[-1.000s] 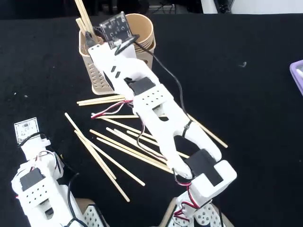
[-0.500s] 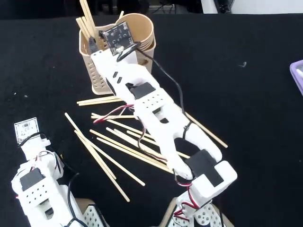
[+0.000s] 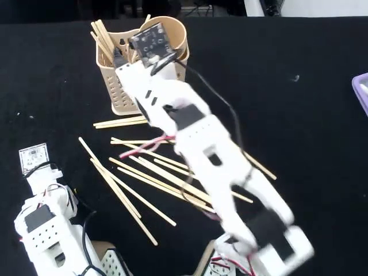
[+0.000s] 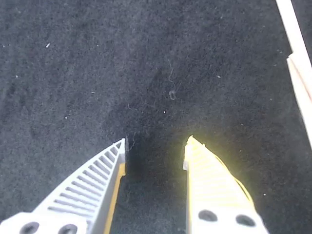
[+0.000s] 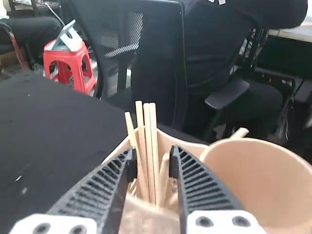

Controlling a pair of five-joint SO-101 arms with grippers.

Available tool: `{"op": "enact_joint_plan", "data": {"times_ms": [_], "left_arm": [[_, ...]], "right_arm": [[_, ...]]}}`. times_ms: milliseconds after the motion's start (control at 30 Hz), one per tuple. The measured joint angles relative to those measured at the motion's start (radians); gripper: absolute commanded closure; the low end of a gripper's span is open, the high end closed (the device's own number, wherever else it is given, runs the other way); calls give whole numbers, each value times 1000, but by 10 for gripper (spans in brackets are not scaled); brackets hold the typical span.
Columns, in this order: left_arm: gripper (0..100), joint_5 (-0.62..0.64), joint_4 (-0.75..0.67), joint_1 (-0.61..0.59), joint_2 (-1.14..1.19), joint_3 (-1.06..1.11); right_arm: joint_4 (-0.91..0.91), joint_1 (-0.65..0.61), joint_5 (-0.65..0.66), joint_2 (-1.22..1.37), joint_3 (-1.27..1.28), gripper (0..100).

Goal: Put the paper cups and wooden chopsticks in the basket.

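Note:
A beige slotted basket [image 3: 118, 95] stands at the back of the black table with a paper cup [image 3: 178, 34] in it and a bundle of wooden chopsticks [image 3: 100, 34] sticking up from its far corner. My right gripper [image 5: 151, 161] hovers over the basket rim [image 5: 117, 151], open a little. The upright chopsticks [image 5: 146, 141] stand between its fingers, and the cup [image 5: 253, 180] is beside them. Several loose chopsticks [image 3: 144, 178] lie scattered on the table under the right arm. My left gripper [image 4: 155, 146] is open and empty just above the cloth, near the front left corner.
A purple object [image 3: 361, 89] shows at the right edge of the table. Two chopstick ends [image 4: 297, 63] lie near my left gripper. Behind the table are an office chair [image 5: 161, 53] and a red stool [image 5: 68, 58].
The right arm has drawn back a little and its gripper has opened slightly, and the chopstick bundle has sunk lower into it. The left arm has not moved.

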Motion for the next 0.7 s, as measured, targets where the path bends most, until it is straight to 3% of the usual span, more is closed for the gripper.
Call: {"op": "enact_joint_plan", "data": {"times_ms": [200, 300, 367, 467, 567, 700], "left_arm": [[798, 2, 0, 0, -5, 2], [798, -2, 0, 0, -5, 2], [798, -5, 0, 0, -5, 2], [798, -5, 0, 0, -5, 2], [798, -6, 0, 0, -5, 2], [798, -6, 0, 0, -5, 2]], "right_arm": [[614, 26, 141, -368, 0, 881], [919, 124, 219, -491, 20, 881], [1030, 226, 273, -522, 77, 881], [1008, 405, 361, -514, 238, 845], [876, 540, 468, -420, 417, 774], [709, 608, 637, -278, 534, 745]]}}
